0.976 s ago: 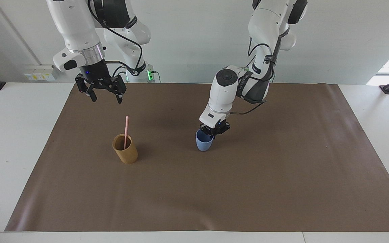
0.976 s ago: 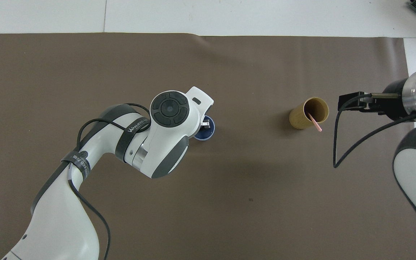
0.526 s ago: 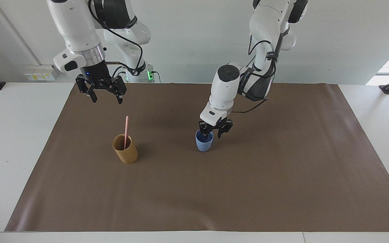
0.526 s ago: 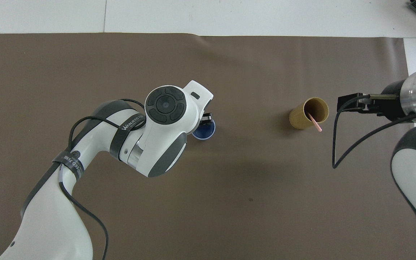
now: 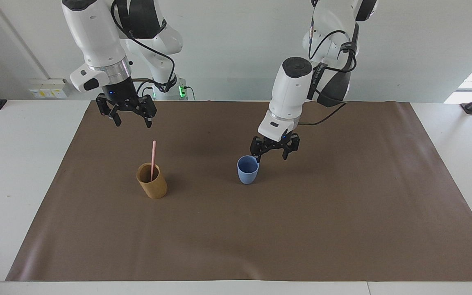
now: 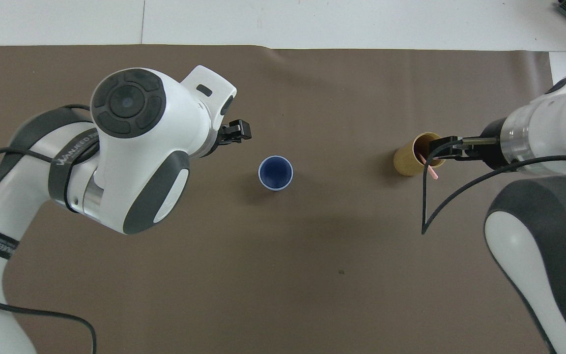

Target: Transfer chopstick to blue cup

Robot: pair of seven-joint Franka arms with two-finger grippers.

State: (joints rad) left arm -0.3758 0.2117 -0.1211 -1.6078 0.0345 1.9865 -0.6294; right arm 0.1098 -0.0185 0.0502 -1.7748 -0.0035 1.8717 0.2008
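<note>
On mat (image 5: 342, 229): one blue cup (image 5: 247, 169), one tan cup (image 5: 152, 186) holding one chopstick (image 5: 153, 159).

The white table (image 5: 14, 164) carries a brown mat (image 5: 301, 229) that covers most of its top, leaving bare white strips at both ends and along the edge farthest from the robots. On the mat the blue cup (image 5: 247, 169) stands upright and open near the middle. Taking that cup as the landmark, the tan cup (image 5: 152, 186) stands upright well apart from it toward the right arm's end of the table, a little farther from the robots.
</note>
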